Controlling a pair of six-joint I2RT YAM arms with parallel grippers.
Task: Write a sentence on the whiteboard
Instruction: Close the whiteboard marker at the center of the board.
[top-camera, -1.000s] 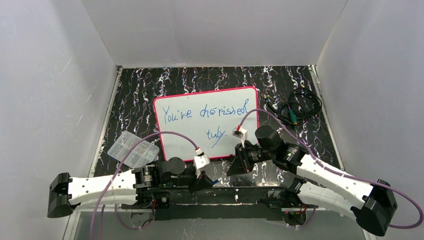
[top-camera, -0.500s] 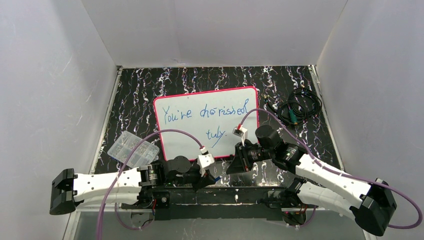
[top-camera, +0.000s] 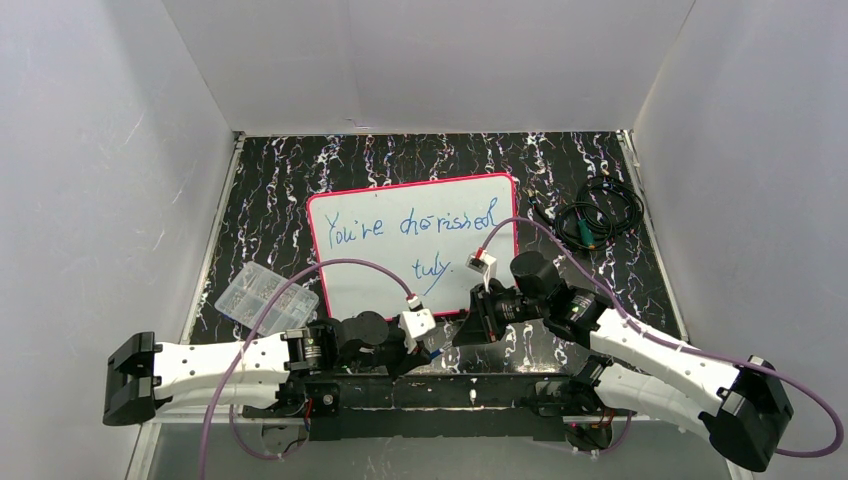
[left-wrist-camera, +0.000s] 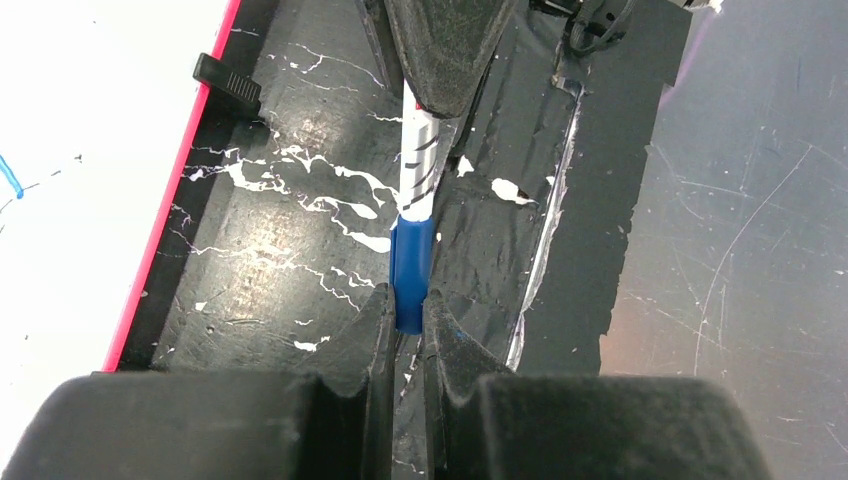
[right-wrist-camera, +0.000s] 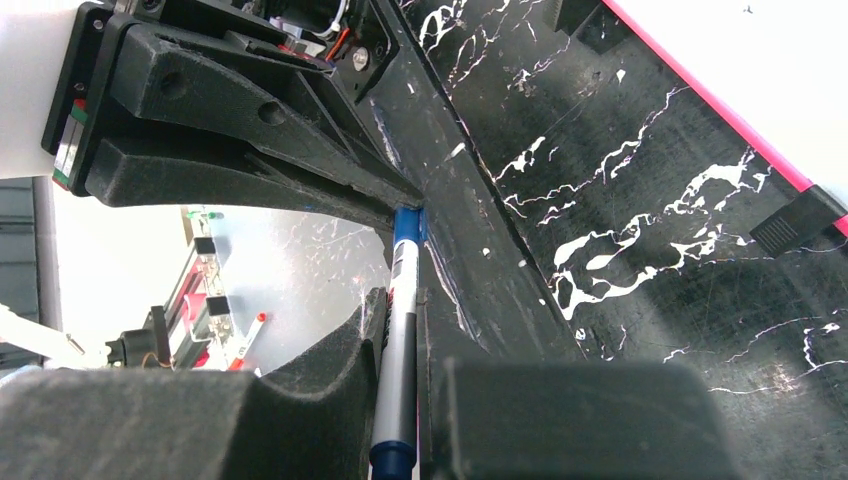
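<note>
The left fingers (left-wrist-camera: 375, 340) have carried the blue cap (left-wrist-camera: 412, 265) rightward up to the marker (left-wrist-camera: 420, 160).

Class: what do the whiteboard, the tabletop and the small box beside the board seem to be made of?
Whiteboard: smooth, glossy white coated panel, perhaps melamine, judging by its sheen. Tabletop: black with white veins, marble-look, possibly a stuck-on sheet rather than stone. Small box: clear hard plastic; its contents show through.
</note>
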